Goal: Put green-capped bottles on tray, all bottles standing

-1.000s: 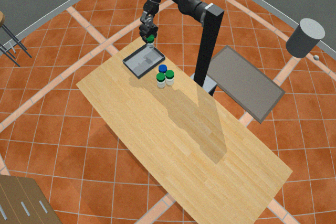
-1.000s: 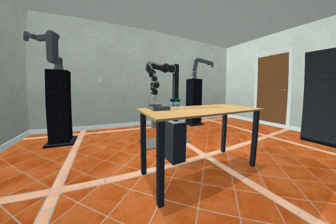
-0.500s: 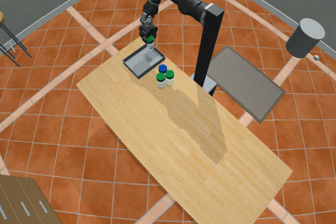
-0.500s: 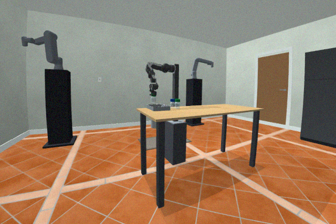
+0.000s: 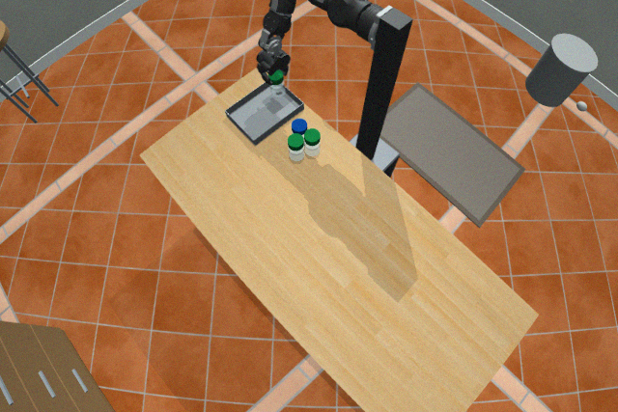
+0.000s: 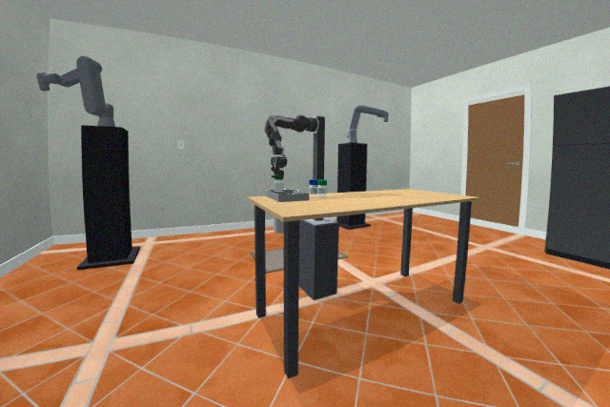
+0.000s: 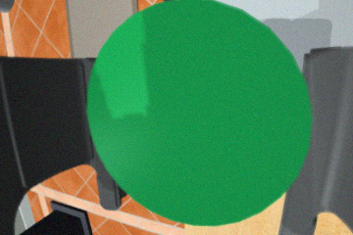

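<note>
Held item: clear-bodied bottle with round green cap, upright; in the wrist view the cap fills most of the frame, a paler patch of light on its upper left.
Pincer: black two-finger gripper clamped on that bottle just under the cap; dark fingers flank the cap on both sides.
Bottle position: over the far corner of the shallow grey rectangular tray, at the table's far end; whether its base touches the tray floor cannot be told.
Tray position: on the light wooden table, at its far corner, near the arm's base; nothing else seen inside it.
Bottles on the table: two clear bottles with green caps, standing side by side, just beside the tray's near-right edge.
Other bottle: blue-capped bottle, standing, directly behind the green pair and touching or nearly touching them, nearest the tray edge.
Obstruction: the three standing bottles form a tight cluster; the blue one sits between the green pair and the tray.
Surroundings: black post carrying the arm stands off the table's far long edge; grey flat mat on the floor beyond it.
</note>
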